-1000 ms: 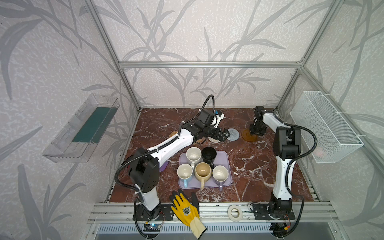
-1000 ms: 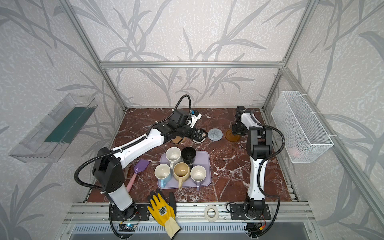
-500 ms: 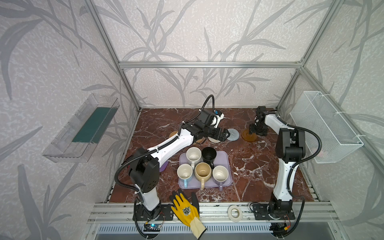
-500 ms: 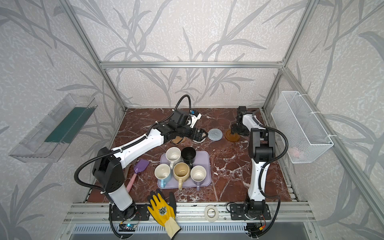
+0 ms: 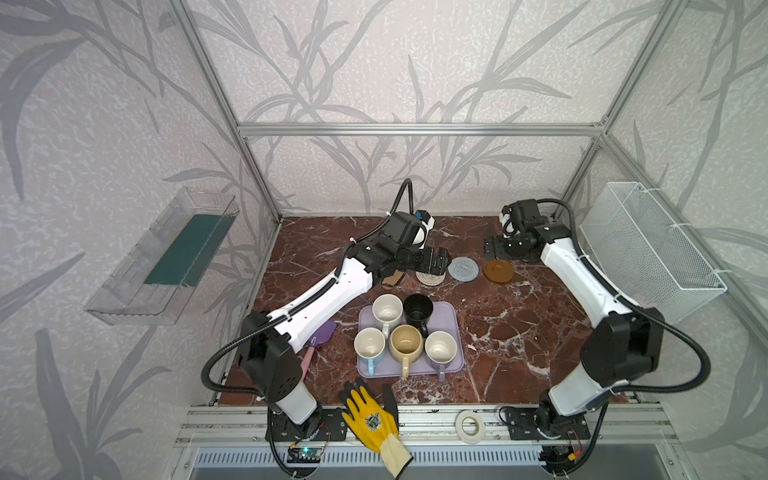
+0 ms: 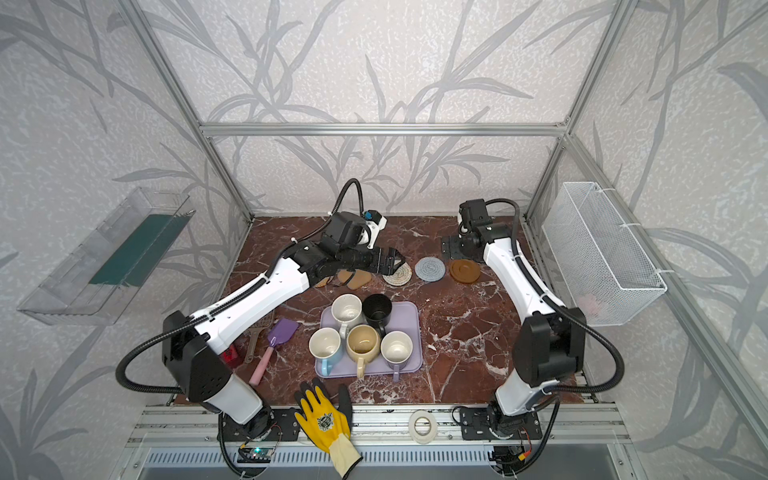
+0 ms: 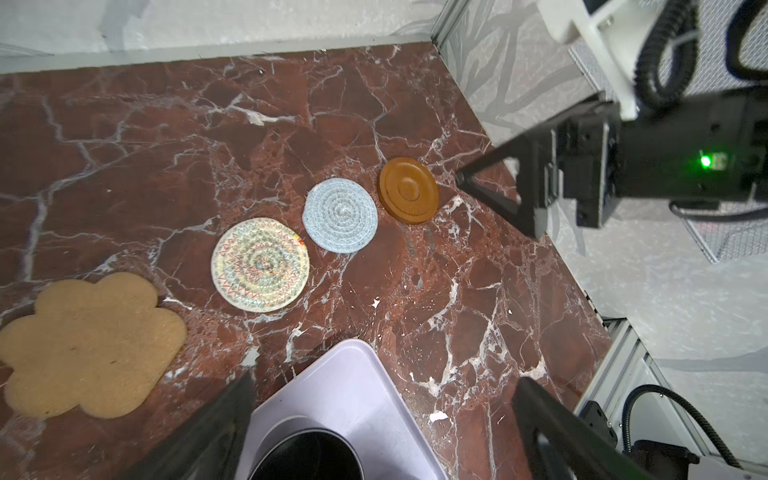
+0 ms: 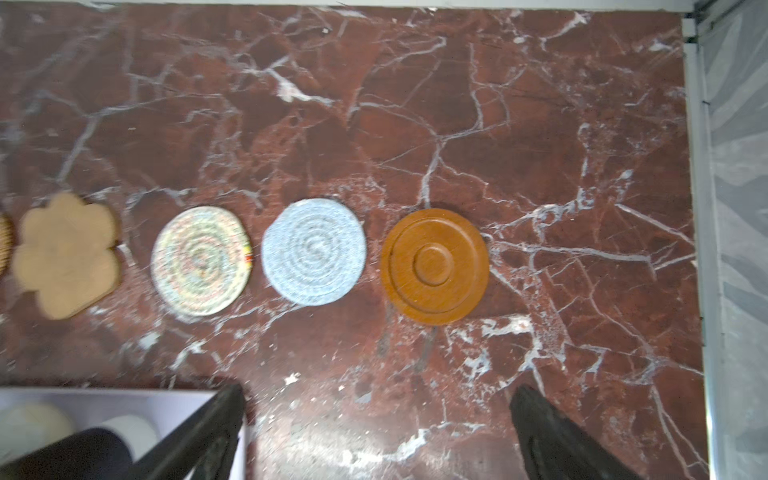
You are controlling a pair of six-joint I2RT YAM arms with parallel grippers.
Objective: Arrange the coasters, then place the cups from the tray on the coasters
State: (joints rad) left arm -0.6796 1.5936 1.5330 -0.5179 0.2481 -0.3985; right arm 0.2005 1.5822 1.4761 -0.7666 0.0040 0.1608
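Right tool (image 8: 378, 395) wide apart, empty, seemingly just clear of brown disc (image 8: 434, 266); left tool (image 7: 384, 380) likewise wide, empty.

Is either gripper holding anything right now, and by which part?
Nothing is held. The left gripper and right gripper both stand open and empty; the brown rimmed disc coaster lies flat on the marble tabletop, apart from both.

orange rattan coaster (image 8: 3, 245): cut by frame edge | paw coaster (image 6: 358, 281): part under left arm (image 6: 257, 299) | black mug (image 7: 305, 459): cropped
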